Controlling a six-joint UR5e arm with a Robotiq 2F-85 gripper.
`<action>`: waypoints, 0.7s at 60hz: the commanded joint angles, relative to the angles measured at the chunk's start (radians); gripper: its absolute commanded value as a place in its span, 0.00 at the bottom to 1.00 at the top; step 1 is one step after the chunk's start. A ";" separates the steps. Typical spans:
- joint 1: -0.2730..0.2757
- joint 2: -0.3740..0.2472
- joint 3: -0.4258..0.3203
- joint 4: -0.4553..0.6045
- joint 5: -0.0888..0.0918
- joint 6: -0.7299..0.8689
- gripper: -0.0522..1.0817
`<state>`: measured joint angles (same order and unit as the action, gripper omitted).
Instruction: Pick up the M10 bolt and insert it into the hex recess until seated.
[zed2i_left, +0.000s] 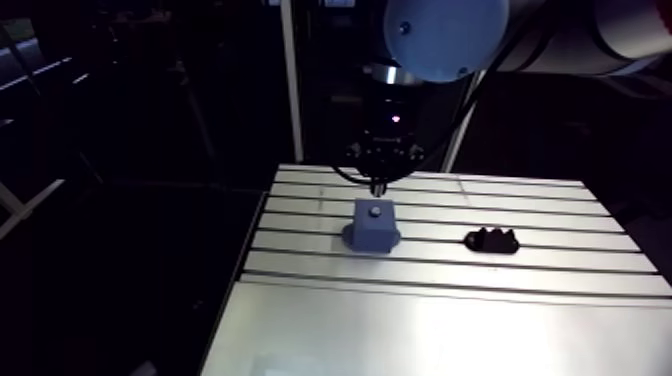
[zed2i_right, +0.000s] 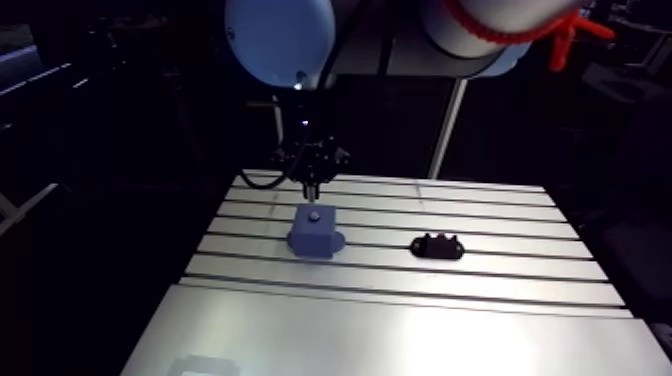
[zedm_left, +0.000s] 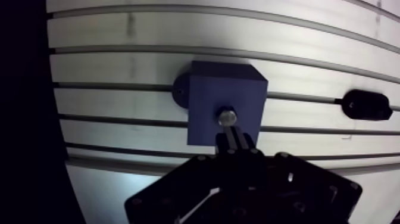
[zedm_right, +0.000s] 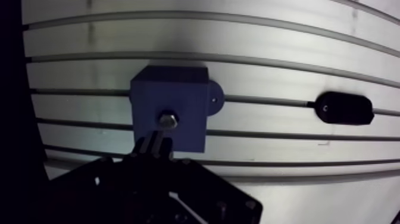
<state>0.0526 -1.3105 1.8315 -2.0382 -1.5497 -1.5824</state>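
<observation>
Bolt (zedm_left: 227, 116) atop block (zedm_left: 205, 110), well inside table (zed2i_left: 450, 330)

bolt (zedm_left: 227, 116) shank hidden in blue block (zedm_left: 209, 89) | hex recess covered | black piece (zedm_right: 344, 108) — too dim to identify

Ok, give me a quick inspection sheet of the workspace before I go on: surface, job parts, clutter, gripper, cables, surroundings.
surface: slotted aluminium table, bare metal with glare at the near end.
job's things: blue block stands on the table; the M10 bolt shows its head in the block's top face; how deep it is seated cannot be read.
clutter: one small black part lies on the table, apart from the block.
grippers: gripper hangs directly above the bolt, over the block.
cables: nothing seen on the table.
surroundings: pale frame posts behind the table, the rest mostly dark.
</observation>
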 joint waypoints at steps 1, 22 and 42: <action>0.001 0.001 0.010 -0.025 -0.003 0.002 1.00; 0.003 0.000 0.028 -0.035 -0.019 0.002 1.00; 0.004 0.004 0.038 -0.035 -0.016 0.000 1.00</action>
<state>0.0560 -1.3095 1.8640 -2.0718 -1.5669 -1.5829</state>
